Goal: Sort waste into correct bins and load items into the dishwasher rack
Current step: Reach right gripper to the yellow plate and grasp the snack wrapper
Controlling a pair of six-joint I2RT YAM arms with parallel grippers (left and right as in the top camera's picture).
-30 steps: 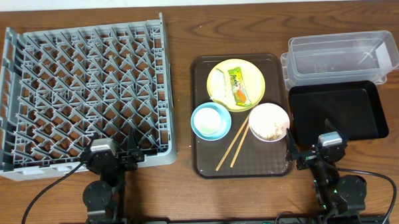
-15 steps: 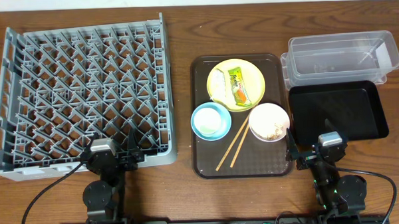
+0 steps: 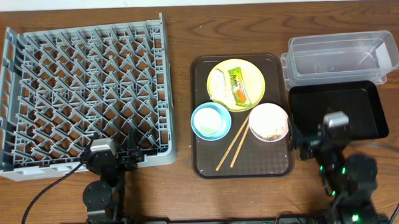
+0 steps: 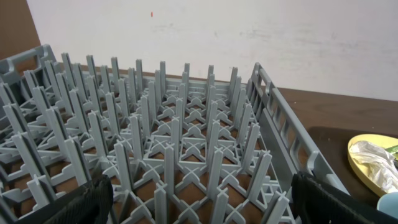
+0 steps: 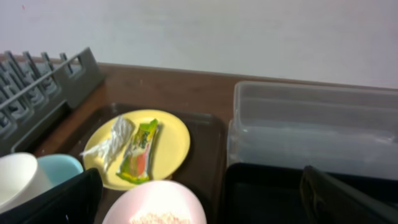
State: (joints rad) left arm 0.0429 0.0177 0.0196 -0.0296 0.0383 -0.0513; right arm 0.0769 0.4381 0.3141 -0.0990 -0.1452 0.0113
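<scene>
The grey dishwasher rack [image 3: 79, 96] fills the left side and is empty. My left gripper [image 3: 113, 149] is open at its near edge, with pegs between its fingers [image 4: 81, 202]. On the brown tray, the yellow plate [image 3: 252, 97] holds the green-and-orange wrapper [image 3: 238, 85] and the white paper scrap [image 3: 218, 85]. The light blue bowl [image 3: 199, 128] holds the small white cup [image 3: 210, 118]. The white bowl [image 3: 269, 121] contains rice scraps [image 5: 152, 218]. Two chopsticks [image 3: 232, 144] lie beside it. My right gripper [image 3: 313, 133] is open and empty, between the white bowl and the black tray [image 3: 345, 103].
The clear tub [image 3: 340, 57] stands behind the black tray at the right. The brown serving tray [image 3: 204, 158] lies in the middle. The rack's right wall [image 4: 280, 124] stands between my left gripper and the tray.
My right arm has risen and moved forward over the near left corner of the black tray. The left arm and all objects have not moved.
</scene>
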